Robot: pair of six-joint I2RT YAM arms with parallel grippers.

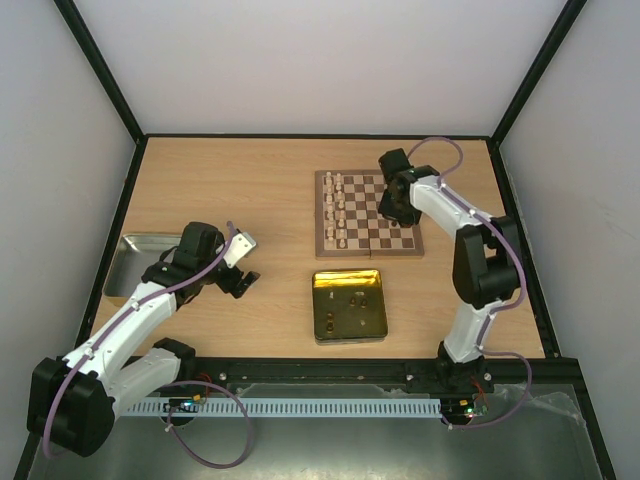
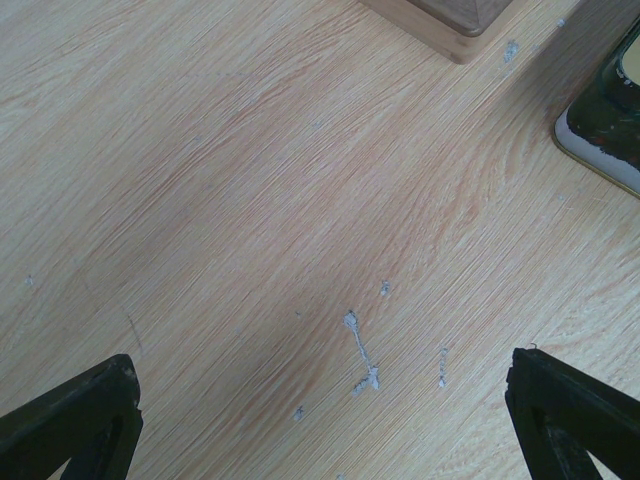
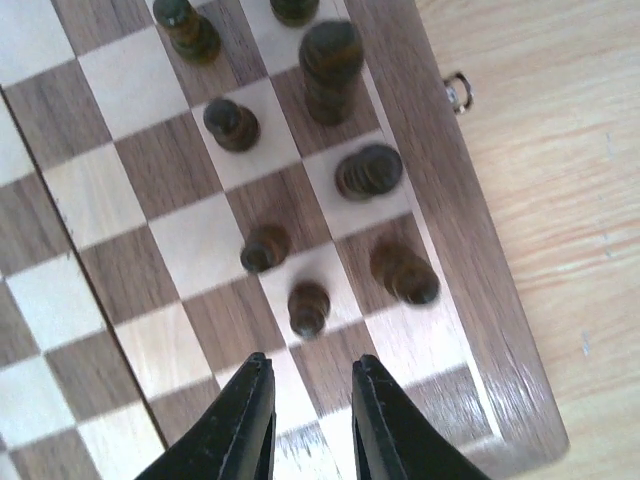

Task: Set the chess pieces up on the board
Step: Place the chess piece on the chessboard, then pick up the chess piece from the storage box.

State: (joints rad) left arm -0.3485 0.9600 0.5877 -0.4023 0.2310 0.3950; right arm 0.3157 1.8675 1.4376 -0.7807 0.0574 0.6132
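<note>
The board lies at the table's right middle. Pale cream pieces stand in two columns along its left side. Dark brown pieces stand near its right border in the right wrist view. My right gripper hovers over that right side. Its jaws stand slightly apart and empty, just behind a dark pawn. My left gripper is wide open and empty over bare table, left of the board. Its fingers show at the bottom corners of the left wrist view.
A shiny gold square tin sits in front of the board with a few small pieces inside; its corner shows in the left wrist view. A grey metal tray lies at the left edge. The board's corner shows there too.
</note>
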